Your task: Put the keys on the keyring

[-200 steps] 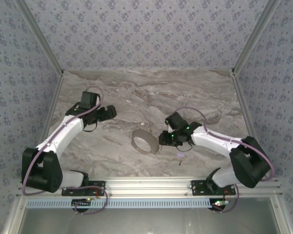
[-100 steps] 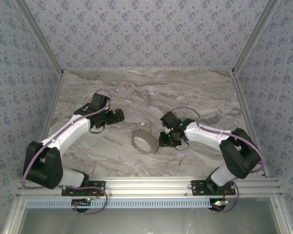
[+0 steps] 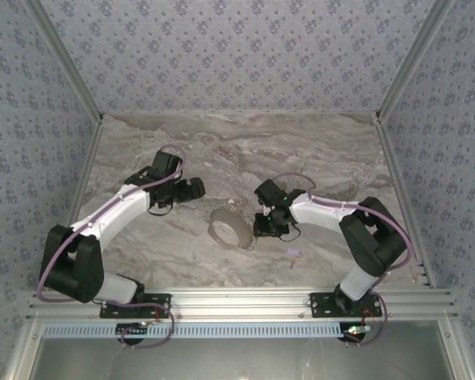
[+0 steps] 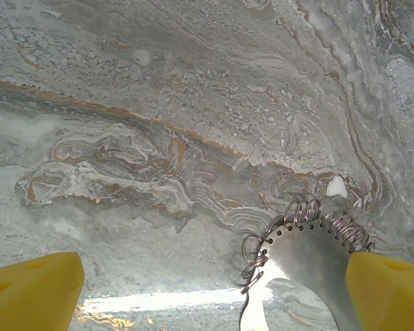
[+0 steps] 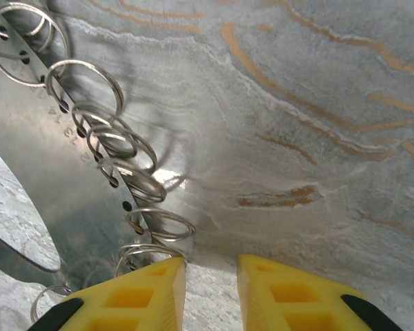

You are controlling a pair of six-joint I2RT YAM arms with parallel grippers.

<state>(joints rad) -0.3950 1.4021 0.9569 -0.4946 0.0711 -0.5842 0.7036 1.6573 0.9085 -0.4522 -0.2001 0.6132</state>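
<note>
— Both arms have shifted: left gripper (image 3: pixel 193 188) swung closer to the keyring (image 3: pixel 226 229), jaws spread wide, empty.
— And the right gripper (image 5: pixel 210 267) nudged up against the ring's fringe, jaws nearly together, gripping nothing. Purple key (image 3: pixel 294 253) lies alone on the table (image 3: pixel 301 142), nearby.

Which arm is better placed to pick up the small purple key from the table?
Right. The key lies on its side of the keyring, close to the right tool; the left tool is on the other side.

Shiny metal keyring (image 5: pixel 63 181), glossy marble table (image 4: pixel 193 89)
</note>
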